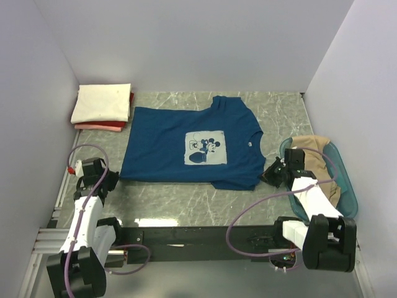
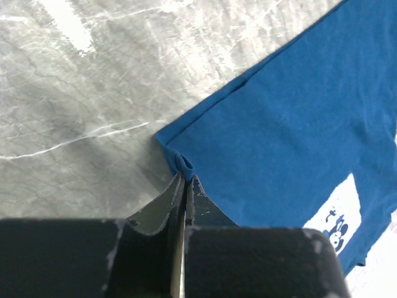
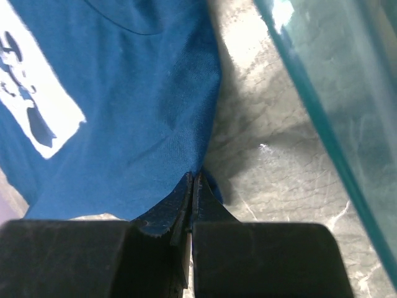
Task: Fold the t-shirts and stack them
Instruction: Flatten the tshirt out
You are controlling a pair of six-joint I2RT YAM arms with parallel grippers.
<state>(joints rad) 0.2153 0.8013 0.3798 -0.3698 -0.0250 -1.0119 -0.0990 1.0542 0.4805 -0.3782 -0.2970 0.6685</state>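
Two claws clenched: the left gripper (image 2: 185, 175) is pinched on the 8 o'clock hem corner of the dark blue t-shirt (image 2: 298, 118); the right gripper (image 3: 193, 180) is clamped on its 4 o'clock edge. This shirt is spread flat, print up, mid-table (image 1: 186, 208). At 10 o'clock a cream t-shirt (image 1: 101, 102) is stacked on a red t-shirt (image 1: 121, 124). At 3 o'clock a tan t-shirt (image 1: 313, 149) is held in the teal tub (image 1: 350, 192).
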